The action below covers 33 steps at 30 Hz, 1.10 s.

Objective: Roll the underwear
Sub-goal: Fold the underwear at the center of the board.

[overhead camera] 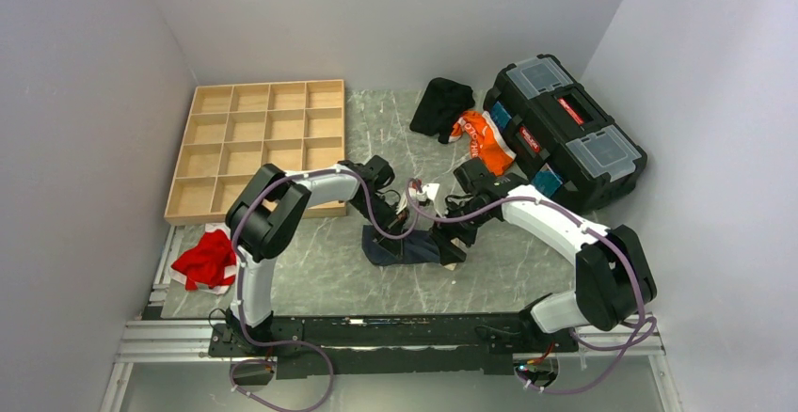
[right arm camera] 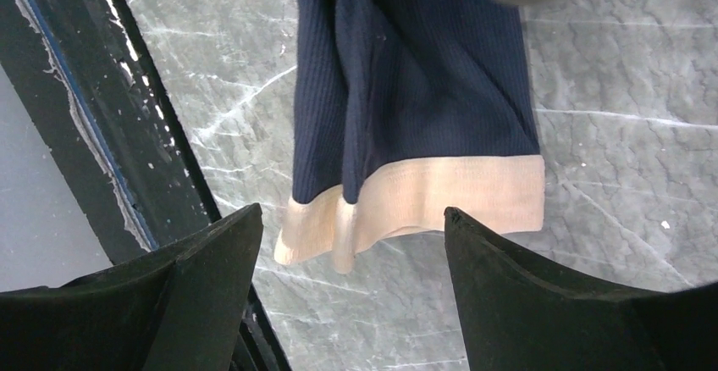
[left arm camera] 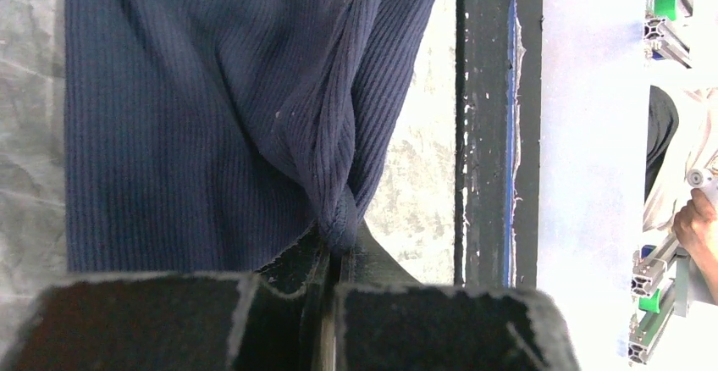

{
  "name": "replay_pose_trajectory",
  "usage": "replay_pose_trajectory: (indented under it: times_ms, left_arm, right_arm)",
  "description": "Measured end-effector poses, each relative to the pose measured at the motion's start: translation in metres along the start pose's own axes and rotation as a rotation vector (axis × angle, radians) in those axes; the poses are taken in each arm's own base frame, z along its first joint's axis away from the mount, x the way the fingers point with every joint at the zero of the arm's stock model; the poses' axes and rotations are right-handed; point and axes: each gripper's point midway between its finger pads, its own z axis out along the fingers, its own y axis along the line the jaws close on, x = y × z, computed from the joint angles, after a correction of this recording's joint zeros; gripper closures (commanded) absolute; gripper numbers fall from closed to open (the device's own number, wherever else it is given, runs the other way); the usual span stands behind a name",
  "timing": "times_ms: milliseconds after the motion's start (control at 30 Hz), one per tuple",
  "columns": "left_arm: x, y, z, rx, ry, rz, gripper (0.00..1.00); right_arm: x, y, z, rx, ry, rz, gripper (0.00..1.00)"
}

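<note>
Left gripper (left arm camera: 332, 251) on underwear (left arm camera: 195, 117), waistband (right arm camera: 440, 197) rightward

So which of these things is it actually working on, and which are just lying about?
In the job:
navy underwear
left jaws, shut on a fold
right jaws, open over its tan waistband

Lying about:
wooden compartment tray
black toolbox
black garment
orange garment
red garment
</note>
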Motion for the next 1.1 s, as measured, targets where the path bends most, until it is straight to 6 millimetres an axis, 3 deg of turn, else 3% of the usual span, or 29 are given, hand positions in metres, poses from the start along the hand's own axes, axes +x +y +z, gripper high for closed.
replay_pose_trajectory:
  times_ms: [400,700,1100]
  left_arm:
    - [0.002,0.004,-0.004,-0.004,-0.002,-0.033,1.0]
    - [-0.013,0.01,-0.013,-0.005,-0.05,-0.054,1.0]
    - [-0.011,0.01,-0.012,0.002,-0.046,-0.079,1.0]
  right_arm:
    - [0.001,0.008,0.002,-0.028,0.014,-0.034,0.19]
    - [0.013,0.032,0.009,-0.093,0.085,-0.084,0.21]
    - [0.021,0.012,0.019,-0.02,0.138,-0.093,0.27]
